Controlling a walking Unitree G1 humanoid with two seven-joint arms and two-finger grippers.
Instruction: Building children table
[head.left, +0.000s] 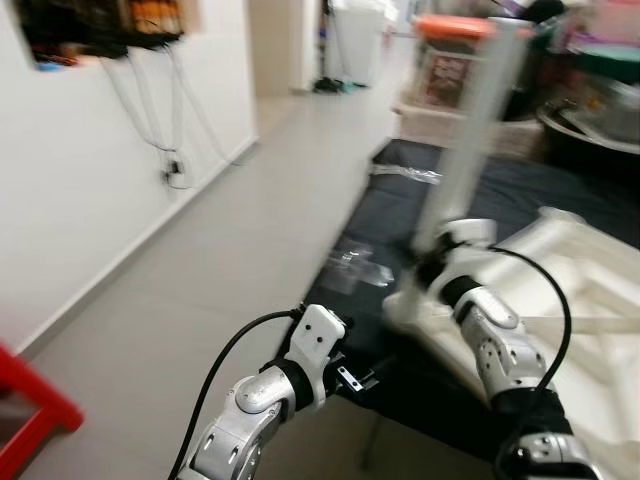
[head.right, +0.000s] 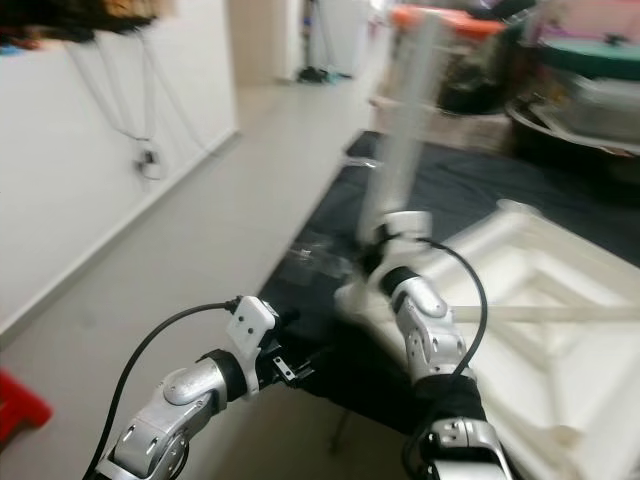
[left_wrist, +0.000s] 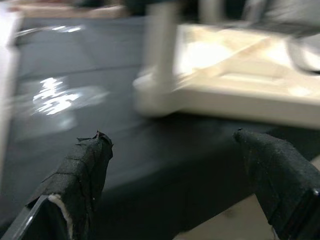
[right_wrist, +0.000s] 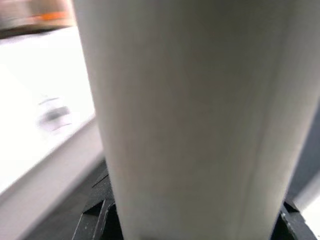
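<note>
Eye views: right end effector (head.left: 432, 262) pinching upright white table leg (head.left: 470, 130) at corner of overturned white table top (head.left: 570, 290) on black mat (head.left: 400, 200). Left wrist view: left end effector (left_wrist: 172, 165) spread, beside mat edge. Right wrist view: leg between fingers.

White table leg (head.left: 470, 140) upright at upturned tabletop's (head.left: 580, 290) corner

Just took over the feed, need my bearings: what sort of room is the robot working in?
Most likely a home hallway or living area used as a work spot: grey tiled floor, a white wall with dangling cables, cluttered storage boxes behind, and a black mat holding the upturned white tabletop.
</note>
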